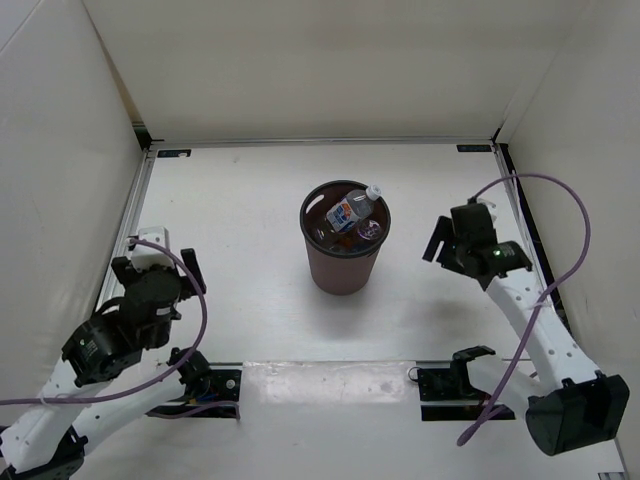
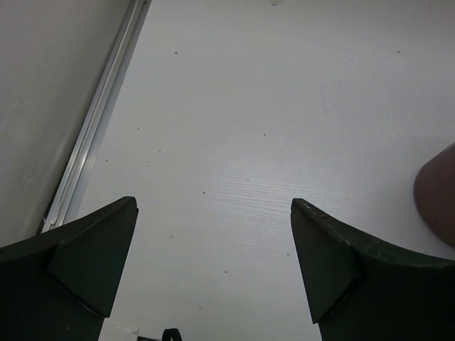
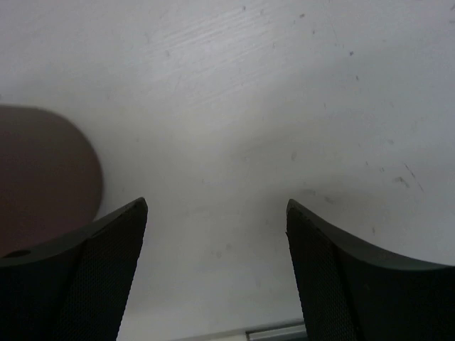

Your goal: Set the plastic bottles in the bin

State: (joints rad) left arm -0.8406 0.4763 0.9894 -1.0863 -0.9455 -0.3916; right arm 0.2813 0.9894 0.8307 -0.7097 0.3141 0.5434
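The dark maroon bin [image 1: 343,268] stands upright in the middle of the table. A clear plastic bottle with a blue-white label [image 1: 351,209] lies tilted across its mouth, its white cap on the far right rim. Another clear bottle [image 1: 367,232] shows deeper inside. My left gripper [image 1: 150,243] hovers at the left edge, far from the bin, open [image 2: 213,202] over bare table. My right gripper [image 1: 440,238] is to the right of the bin, and the wrist view shows it open [image 3: 217,202] and empty. The bin's wall shows at the edge of both wrist views [image 2: 437,192] [image 3: 43,170].
White walls enclose the table on three sides. A metal rail [image 1: 135,215] runs along the left edge, also seen in the left wrist view [image 2: 99,121]. Purple cables [image 1: 570,230] loop off both arms. Black mounting plates [image 1: 455,380] sit at the near edge.
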